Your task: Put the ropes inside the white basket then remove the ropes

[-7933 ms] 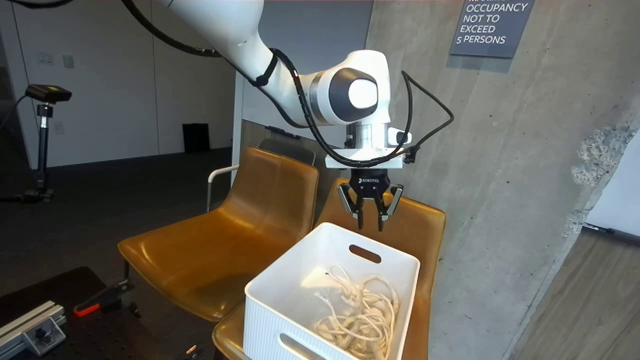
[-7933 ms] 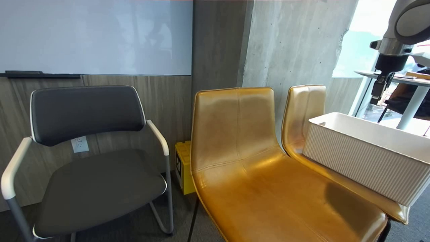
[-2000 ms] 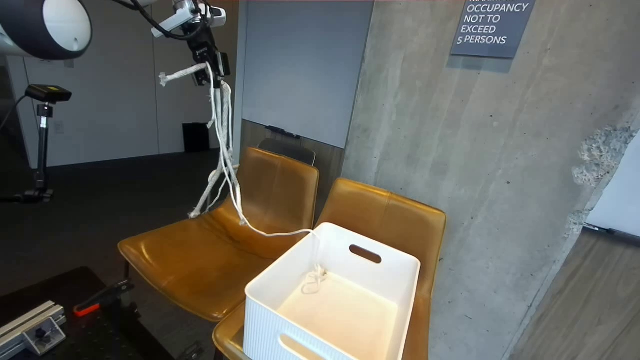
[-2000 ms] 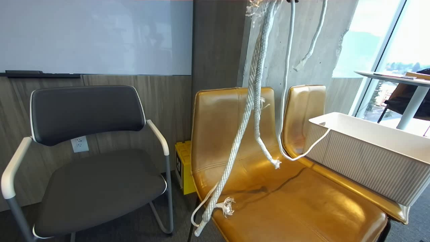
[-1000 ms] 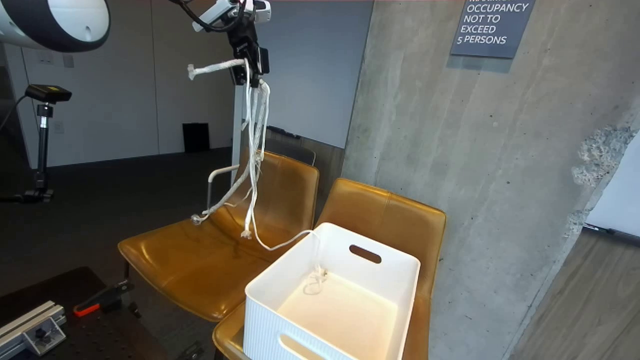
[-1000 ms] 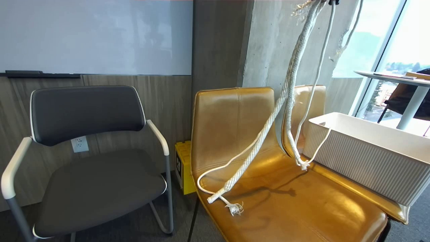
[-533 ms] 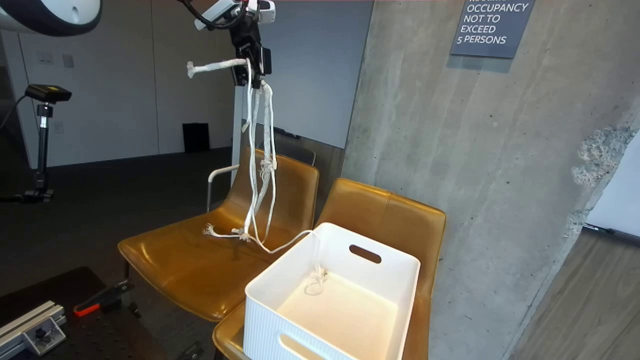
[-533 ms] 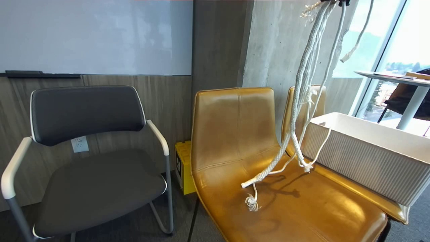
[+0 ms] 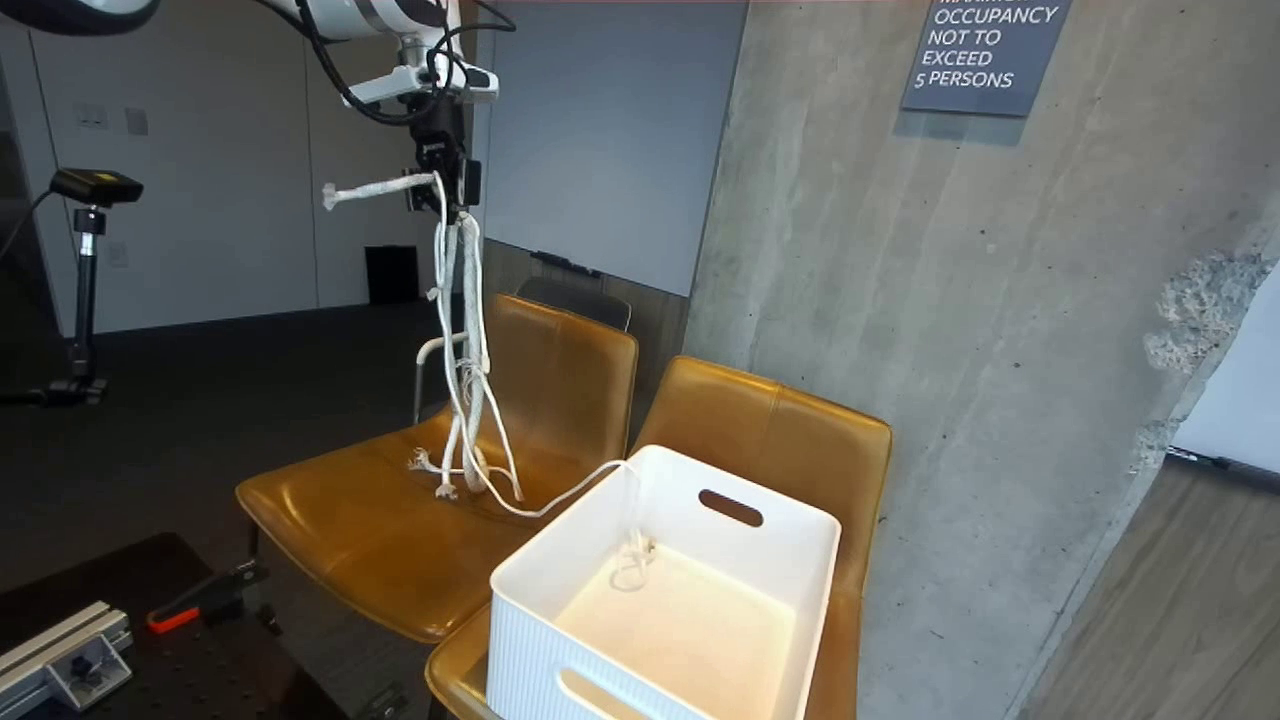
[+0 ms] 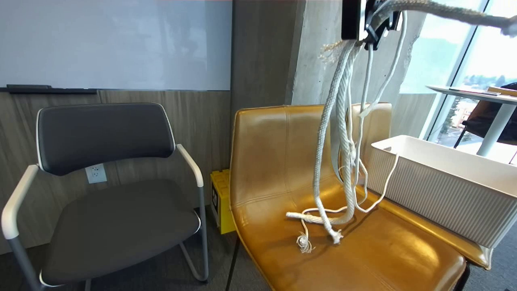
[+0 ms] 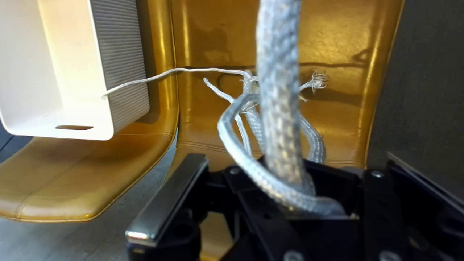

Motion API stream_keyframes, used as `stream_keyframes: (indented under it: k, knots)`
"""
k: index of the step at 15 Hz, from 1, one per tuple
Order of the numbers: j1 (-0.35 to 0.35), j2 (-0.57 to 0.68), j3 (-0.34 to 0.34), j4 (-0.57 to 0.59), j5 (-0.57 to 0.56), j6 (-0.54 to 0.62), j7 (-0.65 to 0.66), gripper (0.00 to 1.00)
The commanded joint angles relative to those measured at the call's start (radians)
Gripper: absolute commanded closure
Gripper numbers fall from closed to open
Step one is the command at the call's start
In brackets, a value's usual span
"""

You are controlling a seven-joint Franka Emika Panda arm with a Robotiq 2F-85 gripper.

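Note:
In both exterior views, my gripper point(image 9: 447, 212) is above the tan chair beside the white basket point(image 9: 540, 655), shut on the ropes point(image 9: 472, 425). They hang from the jaws as several cream-white strands, and their frayed lower ends bend onto that chair's seat. One thin cord runs over the basket's rim, and a small coil point(image 9: 630, 567) of it lies in a corner on the basket's floor. In the wrist view, a thick rope point(image 11: 277, 72) and a curved strand cross in front of my gripper, partly hiding its fingers. The basket point(image 11: 123, 54) is at upper left there.
The basket stands on a second tan chair point(image 9: 780, 420) against a concrete wall point(image 9: 1000, 400). A grey armchair point(image 10: 117, 226) and a yellow box point(image 10: 222, 202) are farther along. A dark table with a clamp point(image 9: 205, 600) and a camera stand point(image 9: 88, 290) are nearby.
Earlier the ropes lay in the basket with my gripper open above; they now hang from it beside the basket. In the last half second it has lowered, and the rope ends have settled on the seat.

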Motion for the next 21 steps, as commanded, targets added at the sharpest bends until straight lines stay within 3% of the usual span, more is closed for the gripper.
stream_keyframes:
  k: [1, 7, 12, 13, 15, 21]
  knots:
    - [-0.009, -0.128, 0.02, -0.248, 0.031, 0.126, 0.048, 1.0]
    - [-0.001, -0.225, 0.012, -0.462, -0.009, 0.287, 0.052, 1.0]
    - [-0.021, -0.232, 0.007, -0.479, -0.051, 0.326, 0.057, 0.99]
    - [-0.026, -0.225, 0.003, -0.471, -0.06, 0.325, 0.053, 0.74]
    - [-0.033, -0.209, -0.004, -0.446, -0.078, 0.314, 0.048, 0.72]
    - [-0.052, -0.153, -0.009, -0.371, -0.096, 0.291, 0.021, 0.29]
